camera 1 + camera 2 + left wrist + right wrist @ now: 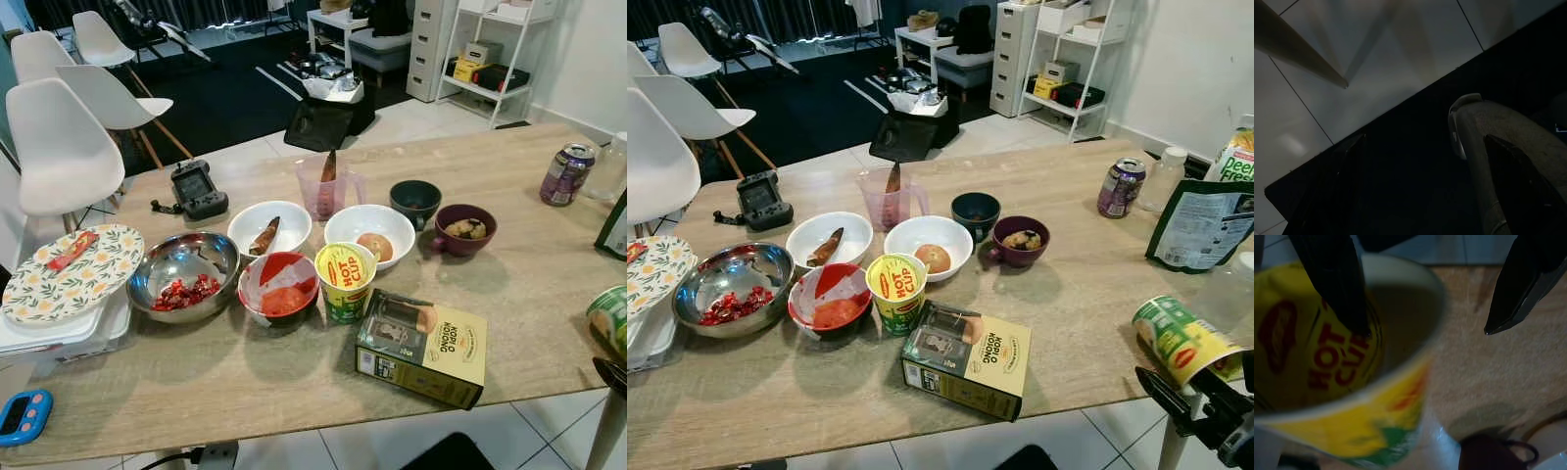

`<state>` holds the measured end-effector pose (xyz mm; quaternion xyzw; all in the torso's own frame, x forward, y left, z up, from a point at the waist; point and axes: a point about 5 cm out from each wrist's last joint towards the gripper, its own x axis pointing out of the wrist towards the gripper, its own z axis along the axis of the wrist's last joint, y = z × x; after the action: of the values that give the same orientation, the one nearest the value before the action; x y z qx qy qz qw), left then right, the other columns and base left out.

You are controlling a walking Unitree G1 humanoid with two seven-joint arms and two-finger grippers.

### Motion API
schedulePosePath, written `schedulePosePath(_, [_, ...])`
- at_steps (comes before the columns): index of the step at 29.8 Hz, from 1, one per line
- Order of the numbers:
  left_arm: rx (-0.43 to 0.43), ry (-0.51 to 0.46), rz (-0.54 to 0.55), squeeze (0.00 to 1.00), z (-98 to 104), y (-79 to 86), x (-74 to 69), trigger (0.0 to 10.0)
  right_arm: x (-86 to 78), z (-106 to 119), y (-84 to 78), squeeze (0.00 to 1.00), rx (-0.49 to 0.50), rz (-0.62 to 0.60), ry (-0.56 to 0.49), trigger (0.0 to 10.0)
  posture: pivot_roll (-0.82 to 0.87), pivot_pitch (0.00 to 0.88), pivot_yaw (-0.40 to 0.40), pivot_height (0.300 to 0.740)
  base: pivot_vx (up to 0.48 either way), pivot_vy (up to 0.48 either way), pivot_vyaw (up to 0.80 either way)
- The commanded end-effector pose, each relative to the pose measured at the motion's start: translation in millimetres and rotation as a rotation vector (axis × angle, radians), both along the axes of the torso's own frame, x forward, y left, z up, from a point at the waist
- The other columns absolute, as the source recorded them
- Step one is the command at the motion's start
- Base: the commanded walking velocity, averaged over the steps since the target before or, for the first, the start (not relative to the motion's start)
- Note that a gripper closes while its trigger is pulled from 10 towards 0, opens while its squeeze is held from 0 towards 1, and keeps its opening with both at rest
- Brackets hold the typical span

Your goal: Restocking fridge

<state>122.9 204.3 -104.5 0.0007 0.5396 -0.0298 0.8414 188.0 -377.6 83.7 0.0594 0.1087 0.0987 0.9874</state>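
Hovered with the right gripper (1426, 331) just off the near right corner of the table (1087, 313), at the mouth end of the tipped noodle cup (1178, 340). Kept both black fingers spread wide: one across the cup's yellow lid, the other over bare wood beside it, nothing pinched between. Lay on its side, that cup, right at the table's right edge, near the front corner.

Hung the left gripper (1425, 196) low in shade over floor tiles, fingers apart as two dim shapes, empty.

Found a second noodle cup (896, 289) upright mid-table, just beside the red bowl (830, 297) and the white bowl (931, 245). Found the yellow coffee box (968, 360) lying close to the front edge, well apart from the tipped cup, with open wood between them. Further back on the right: a drink can (1120, 186) and a green pouch (1200, 225) near the far right edge. Open wood also between the purple bowl (1021, 240) and the can.
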Motion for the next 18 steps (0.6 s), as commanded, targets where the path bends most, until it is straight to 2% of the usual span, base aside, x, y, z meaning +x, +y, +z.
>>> schedulePosePath(1, [0.016, 0.009, -0.004, 0.0, 0.2, 5.1, -1.9, 10.0, 2.4, -2.9, 2.2, 0.0, -0.001, -0.009, -0.006, 10.0, -0.13, 0.0, 0.031, 0.74, 0.0, 0.0, 0.0])
schedulePosePath(11, [0.011, 0.008, -0.001, 0.0, -0.1, 3.6, -2.2, 10.0, 16.4, 3.7, -2.1, 0.0, -0.024, -0.079, -0.069, 10.0, -0.13, 0.0, 0.029, 0.74, 0.0, 0.0, 0.0])
schedulePosePath(18, [0.011, 0.009, -0.001, 0.0, -0.3, 3.5, -2.6, 10.0, 18.9, 5.1, -4.7, 0.0, -0.037, -0.116, -0.083, 10.0, -0.13, 0.0, 0.031, 0.74, 0.0, 0.0, 0.0])
